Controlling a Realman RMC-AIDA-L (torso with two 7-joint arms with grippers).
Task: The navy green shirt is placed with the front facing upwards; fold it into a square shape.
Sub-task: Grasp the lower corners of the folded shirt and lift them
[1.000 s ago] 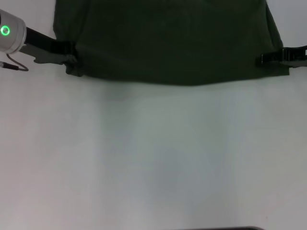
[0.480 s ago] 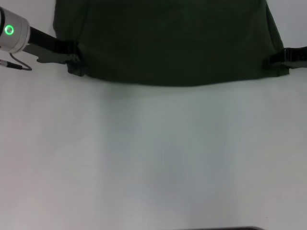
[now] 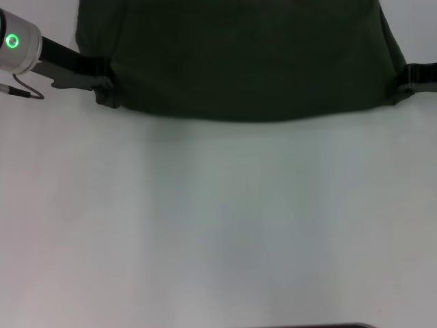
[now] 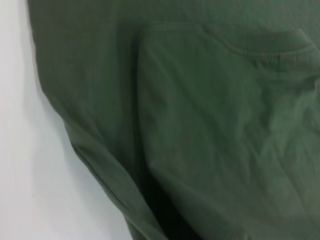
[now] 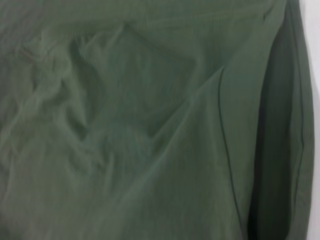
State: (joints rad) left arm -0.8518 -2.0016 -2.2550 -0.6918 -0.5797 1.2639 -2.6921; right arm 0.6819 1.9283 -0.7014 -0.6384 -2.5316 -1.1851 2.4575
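The left gripper (image 3: 102, 83) sits at about ten o'clock in the head view, its dark fingers reaching toward three o'clock from a white wrist bearing a green ring light. The right gripper (image 3: 403, 80) shows at about two o'clock, only its dark tip entering, pointing toward nine o'clock.

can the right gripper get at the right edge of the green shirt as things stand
Probably yes. In the head view the right gripper is already at the navy green shirt, at its right edge near the lower corner, with nothing on the white table between them. The left gripper sits at the opposite edge.
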